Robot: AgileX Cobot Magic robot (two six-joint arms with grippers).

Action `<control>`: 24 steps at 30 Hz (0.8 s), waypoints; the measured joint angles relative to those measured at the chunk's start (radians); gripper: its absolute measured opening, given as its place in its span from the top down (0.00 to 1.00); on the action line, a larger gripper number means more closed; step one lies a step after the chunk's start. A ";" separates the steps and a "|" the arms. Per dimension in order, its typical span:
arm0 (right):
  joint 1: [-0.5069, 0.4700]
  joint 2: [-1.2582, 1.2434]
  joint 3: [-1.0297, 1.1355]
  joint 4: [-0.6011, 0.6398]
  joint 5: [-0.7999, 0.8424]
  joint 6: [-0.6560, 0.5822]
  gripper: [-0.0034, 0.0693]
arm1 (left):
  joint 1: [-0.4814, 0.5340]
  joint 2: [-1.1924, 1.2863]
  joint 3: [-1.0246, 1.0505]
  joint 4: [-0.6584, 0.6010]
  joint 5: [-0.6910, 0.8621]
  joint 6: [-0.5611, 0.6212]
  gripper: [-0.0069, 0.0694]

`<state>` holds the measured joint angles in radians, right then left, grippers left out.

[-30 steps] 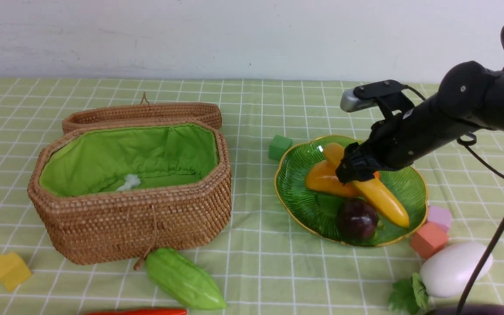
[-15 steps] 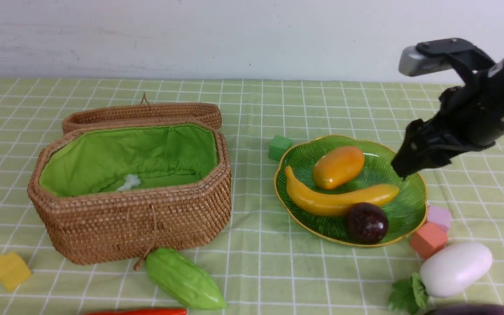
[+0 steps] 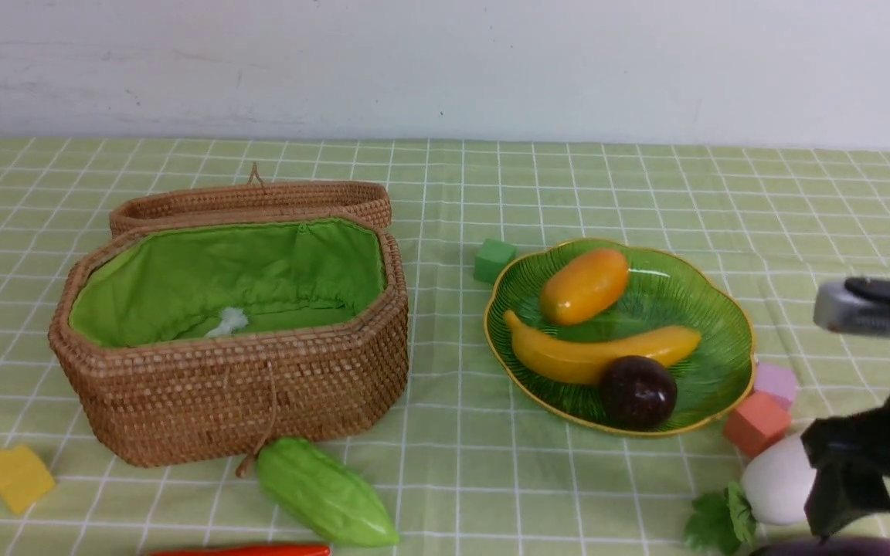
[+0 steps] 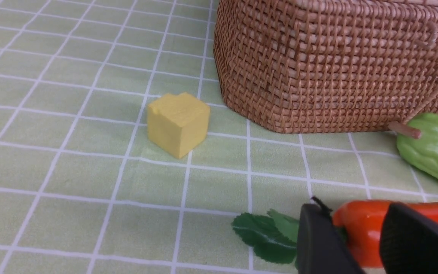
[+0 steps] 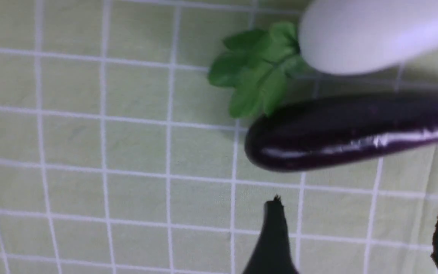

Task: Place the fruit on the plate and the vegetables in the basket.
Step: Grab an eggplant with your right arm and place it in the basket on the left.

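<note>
Front view: front-left of the basket (image 3: 236,401) sits one yellow cube (image 3: 16,476), against its front the gourd (image 3: 325,492) and nearer still the pepper (image 3: 244,550), lying crosswise just past the left claw (image 4: 352,232), whose half-open jaws grip nothing. Right of the basket the plate (image 3: 715,332) holds all three fruit (mango (image 3: 584,286), banana (image 3: 592,359), purple ball (image 3: 636,391)), ringed by green cube (image 3: 494,260), pink cube (image 3: 776,382) and orange cube (image 3: 756,423). Farthest right lie radish (image 3: 773,479) and aubergine (image 5: 348,133), roughly parallel, the aubergine nearer the right claw (image 5: 359,243), which gapes wide and empty along their length and so likely must turn; four vegetables out, none seen in the basket.

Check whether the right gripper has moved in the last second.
Yes. The right gripper has left the plate and come nearer, beside the radish.
</note>
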<state>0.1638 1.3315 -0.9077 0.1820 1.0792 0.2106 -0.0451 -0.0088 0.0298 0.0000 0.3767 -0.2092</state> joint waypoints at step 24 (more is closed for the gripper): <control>0.000 0.110 0.309 -0.225 -0.463 1.219 0.31 | 0.000 0.000 0.000 0.000 0.000 0.000 0.60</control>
<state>0.1638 1.4418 -0.5989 -0.0434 0.6166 1.4297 -0.0451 -0.0088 0.0298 0.0000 0.3767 -0.2092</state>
